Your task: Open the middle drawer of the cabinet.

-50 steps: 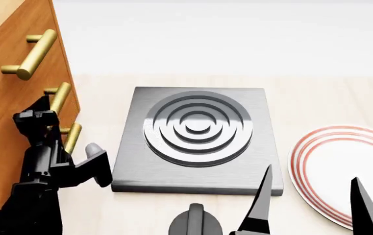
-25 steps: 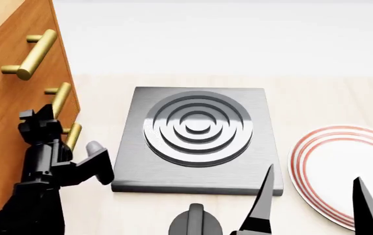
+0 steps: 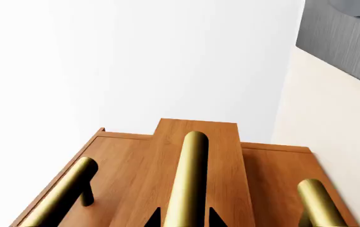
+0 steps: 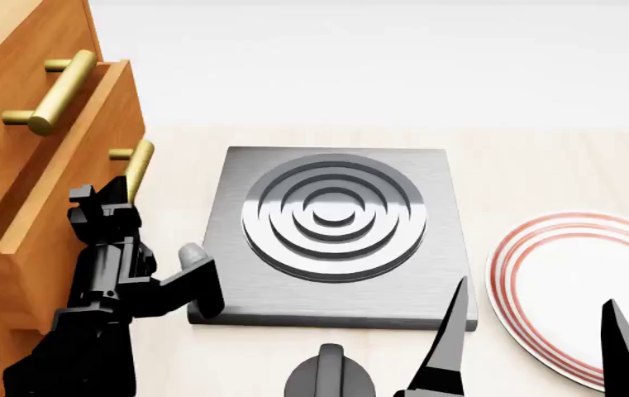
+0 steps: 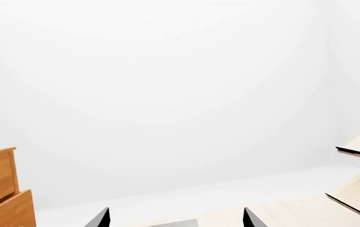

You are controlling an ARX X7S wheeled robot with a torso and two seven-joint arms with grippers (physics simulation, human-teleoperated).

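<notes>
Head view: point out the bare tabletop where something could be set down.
Bare strips: behind the metal slab, between slab and striped plate. Crowded at the cabinet, where the pulled-out drawer and left gripper fill the gap.

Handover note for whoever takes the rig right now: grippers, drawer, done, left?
Left gripper: shut on the brass bar handle of the middle orange-brown wooden drawer.
Right gripper: open, holding nothing, hanging near the red-ringed white plate.
Orange-brown wooden cabinet stands beside the grey square stove plate.
Done: handle gripped, drawer partly out past the other two faces.
Left: probably pull further if full opening is needed, then release.
</notes>
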